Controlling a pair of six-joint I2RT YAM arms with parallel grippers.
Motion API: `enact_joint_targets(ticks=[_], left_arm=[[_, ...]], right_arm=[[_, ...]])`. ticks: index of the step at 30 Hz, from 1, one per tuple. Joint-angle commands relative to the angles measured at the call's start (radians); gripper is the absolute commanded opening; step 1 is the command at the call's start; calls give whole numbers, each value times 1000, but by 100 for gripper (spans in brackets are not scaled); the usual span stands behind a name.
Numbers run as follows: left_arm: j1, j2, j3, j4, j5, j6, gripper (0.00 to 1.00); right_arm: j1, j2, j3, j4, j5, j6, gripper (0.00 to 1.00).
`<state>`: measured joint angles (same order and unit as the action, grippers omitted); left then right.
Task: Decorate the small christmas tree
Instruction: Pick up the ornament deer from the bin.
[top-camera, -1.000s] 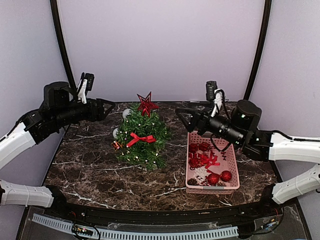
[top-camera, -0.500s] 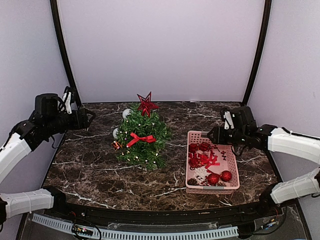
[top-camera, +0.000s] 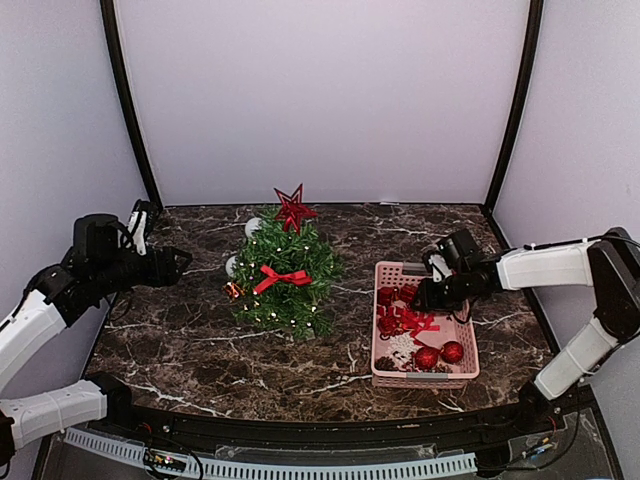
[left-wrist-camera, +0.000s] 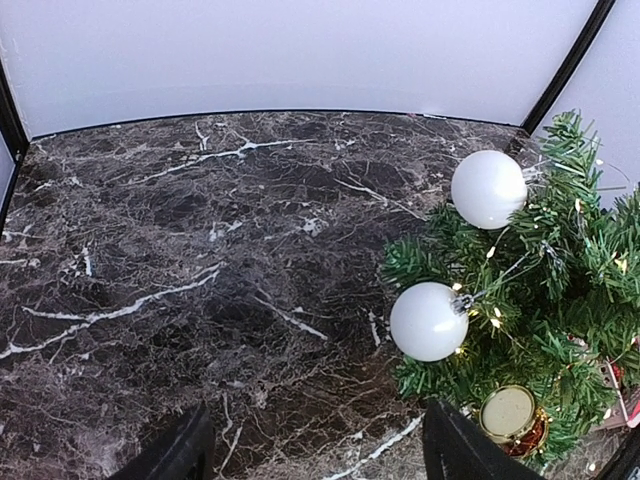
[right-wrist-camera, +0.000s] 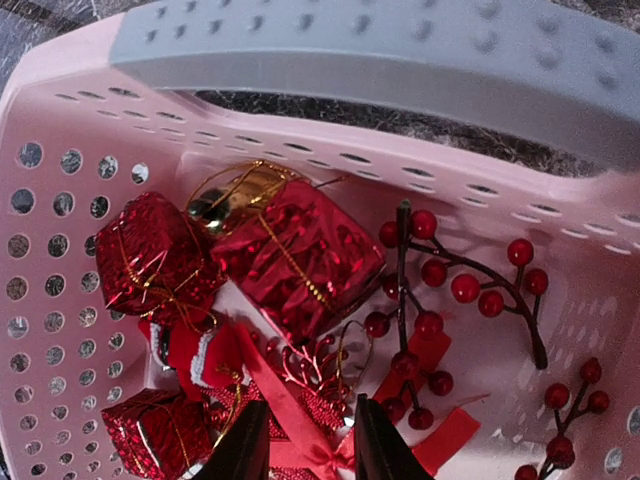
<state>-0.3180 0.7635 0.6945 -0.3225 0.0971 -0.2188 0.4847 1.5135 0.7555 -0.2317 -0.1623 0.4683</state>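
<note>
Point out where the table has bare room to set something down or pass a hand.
Bare marble: left of the tree, toward the left gripper; along the near edge of the table in front of tree and basket; the strip between those two. Crowded: the basket, full of red ornaments, with the right gripper down in it.

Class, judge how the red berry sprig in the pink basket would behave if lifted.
The berry sprig is probably light, given its thin stem and small berries. Its forked twigs may snag the ribbon beside it.
</note>
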Motion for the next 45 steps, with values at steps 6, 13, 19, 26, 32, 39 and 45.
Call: enact_joint_targets(ticks=[6, 13, 19, 26, 32, 39, 45], left_arm=[[4, -39, -31, 51, 119, 48, 68], [2, -38, -47, 69, 133, 44, 67], [2, -27, -46, 69, 133, 48, 67], [2, -23, -48, 69, 127, 47, 67], [2, -19, -46, 65, 121, 49, 66], [2, -24, -49, 67, 104, 50, 66], [2, -29, -52, 68, 79, 52, 65]], right_arm=[[-18, 111, 65, 54, 32, -36, 26], [-22, 146, 48, 69, -25, -40, 26], [-24, 153, 15, 122, -142, -6, 21], [-32, 181, 12, 179, -221, 24, 8], [-37, 162, 13, 189, -272, 21, 0], [-71, -22, -14, 173, -275, 52, 0], [-83, -175, -32, 75, -208, 38, 0]])
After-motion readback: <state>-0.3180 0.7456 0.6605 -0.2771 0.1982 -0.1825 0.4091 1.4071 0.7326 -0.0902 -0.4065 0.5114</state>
